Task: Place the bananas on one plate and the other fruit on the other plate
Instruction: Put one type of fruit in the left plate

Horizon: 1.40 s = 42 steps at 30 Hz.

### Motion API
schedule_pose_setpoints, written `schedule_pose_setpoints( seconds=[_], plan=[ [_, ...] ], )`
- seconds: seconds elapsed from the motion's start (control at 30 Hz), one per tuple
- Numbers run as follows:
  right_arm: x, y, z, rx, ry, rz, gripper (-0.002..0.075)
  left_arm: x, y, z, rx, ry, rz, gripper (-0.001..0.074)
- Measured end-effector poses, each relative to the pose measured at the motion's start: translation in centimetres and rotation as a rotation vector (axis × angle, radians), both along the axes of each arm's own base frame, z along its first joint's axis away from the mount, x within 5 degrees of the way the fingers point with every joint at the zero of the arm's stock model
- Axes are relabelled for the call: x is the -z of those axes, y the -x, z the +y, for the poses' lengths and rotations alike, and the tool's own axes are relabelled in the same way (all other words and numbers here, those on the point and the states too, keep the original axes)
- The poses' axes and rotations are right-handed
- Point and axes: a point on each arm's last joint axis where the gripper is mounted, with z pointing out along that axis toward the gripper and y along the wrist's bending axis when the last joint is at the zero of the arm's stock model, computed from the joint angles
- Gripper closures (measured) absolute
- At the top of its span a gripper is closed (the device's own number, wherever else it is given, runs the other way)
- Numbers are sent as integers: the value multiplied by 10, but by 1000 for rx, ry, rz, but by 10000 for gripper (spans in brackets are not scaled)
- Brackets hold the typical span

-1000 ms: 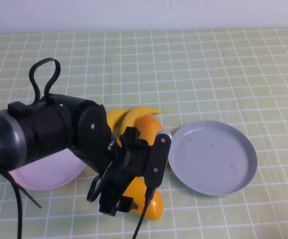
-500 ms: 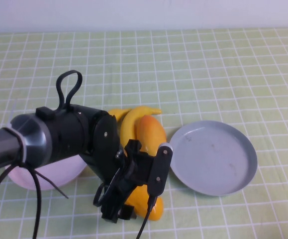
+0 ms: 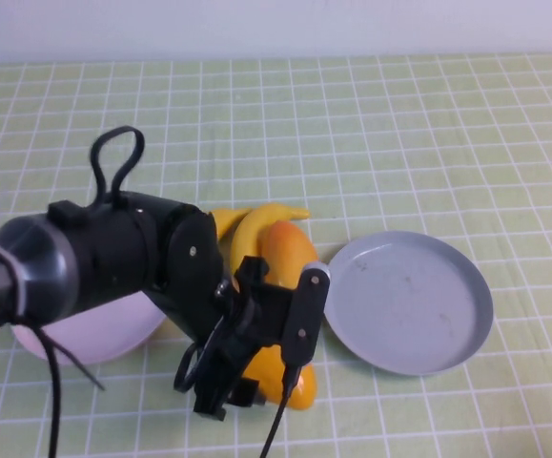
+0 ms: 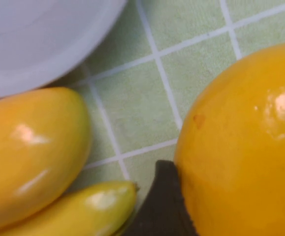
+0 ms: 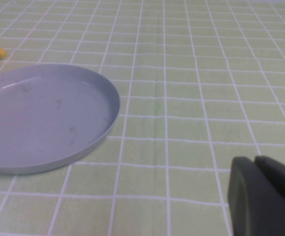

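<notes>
High view puts the left gripper low at about 7 o'clock on the table, down over the near mango, which lies just off the 4 o'clock edge of the pink plate. The second mango and the bananas crowd together at centre, between the pink plate and the grey plate at 4 o'clock. Both plates look bare where they show.

The left wrist view shows a dark finger right against the near mango, with the other mango and a banana tip close beside. Only that one finger shows, so how wide the claw stands I cannot tell, but it has just closed, most likely on the fruit.

The fruit looks like glossy moulded plastic: probably light, stiff and slippery, rounded enough to squirt out of a loose pinch. A hold across the mango's narrow width near its middle seems safest, with the fingers kept clear of the neighbouring fruit so nothing rolls.

The right gripper shows only in its own wrist view, parked well above bare cloth near the grey plate; its fingers lie together, holding nothing.
</notes>
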Motion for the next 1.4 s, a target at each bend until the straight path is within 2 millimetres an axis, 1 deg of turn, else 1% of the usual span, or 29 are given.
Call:
schedule_pose_setpoints(
  seconds=[0.1,0.13,0.2,0.27,0.3,0.37,0.47,0.57,0.67,0.77,0.87,1.0,1.07,1.1,1.17,1.23,1.4],
  plan=[
    [0,0,0,0,0,0,741,-28,5,4,-120,80,-29,209],
    [0,0,0,0,0,0,741,-39,5,8,-208,128,-44,209],
    [0,0,0,0,0,0,741,-57,0,15,-438,241,-57,209],
    [0,0,0,0,0,0,741,-70,-11,30,-680,325,-56,209],
    [0,0,0,0,0,0,741,-71,-16,38,-753,339,-55,209],
    [0,0,0,0,0,0,741,-73,-30,61,-959,357,-50,209],
    [0,0,0,0,0,0,741,-71,-45,90,-1130,363,-55,209],
    [0,0,0,0,0,0,741,-65,-57,113,-1247,355,-50,210],
    [0,0,0,0,0,0,741,-50,-69,130,-1325,320,-30,209],
    [0,0,0,0,0,0,741,-33,-78,141,-1377,278,-2,209],
    [0,0,0,0,0,0,741,-17,-84,147,-1405,237,28,209],
    [0,0,0,0,0,0,741,-5,-88,149,-1417,208,49,210],
    [0,0,0,0,0,0,741,-6,-88,150,-1418,208,47,209],
    [0,0,0,0,0,0,741,-8,-89,150,-1418,208,46,193],
    [0,0,0,0,0,0,741,-12,-91,149,-1431,216,47,126],
    [0,0,0,0,0,0,741,-17,-93,149,-1465,228,57,80],
    [0,0,0,0,0,0,741,-36,-100,148,-1509,225,69,66]
  ],
)
